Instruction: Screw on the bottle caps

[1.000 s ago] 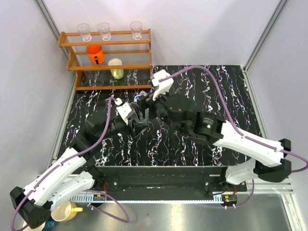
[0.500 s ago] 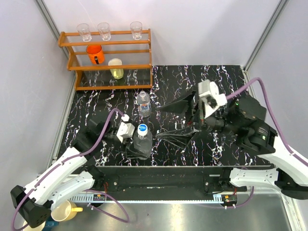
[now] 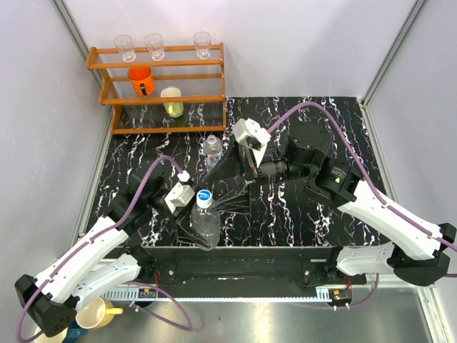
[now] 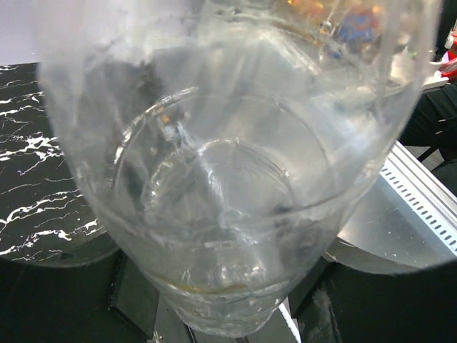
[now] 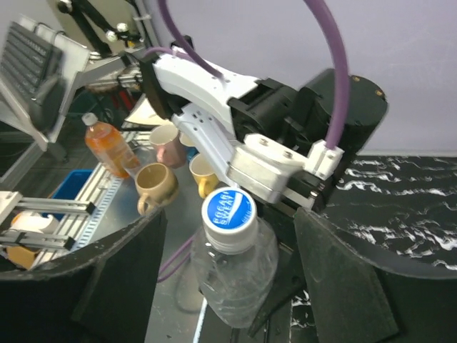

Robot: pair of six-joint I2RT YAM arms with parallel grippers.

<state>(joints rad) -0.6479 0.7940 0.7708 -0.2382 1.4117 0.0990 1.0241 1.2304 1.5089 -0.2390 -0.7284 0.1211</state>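
My left gripper (image 3: 196, 225) is shut on the wider clear bottle (image 3: 206, 223) and holds it tilted near the table's front edge. The bottle's body fills the left wrist view (image 4: 228, 179). A white cap with a blue top (image 3: 204, 198) sits on its neck and also shows in the right wrist view (image 5: 227, 211). My right gripper (image 3: 218, 191) is open, with its black fingers (image 5: 343, 286) on either side of that cap, not touching it. The narrower bottle (image 3: 212, 151) stands upright behind, with no cap on, partly hidden by my right gripper.
A wooden rack (image 3: 161, 100) at the back left holds three clear glasses, an orange cup (image 3: 141, 80) and a yellow cup (image 3: 172, 102). Beyond the table's front edge are mugs (image 5: 158, 187) and an orange drink bottle (image 5: 107, 146).
The right gripper swung away to the right and has come back, open, to the cap of the held bottle. The left gripper has drawn the bottle toward the front edge.
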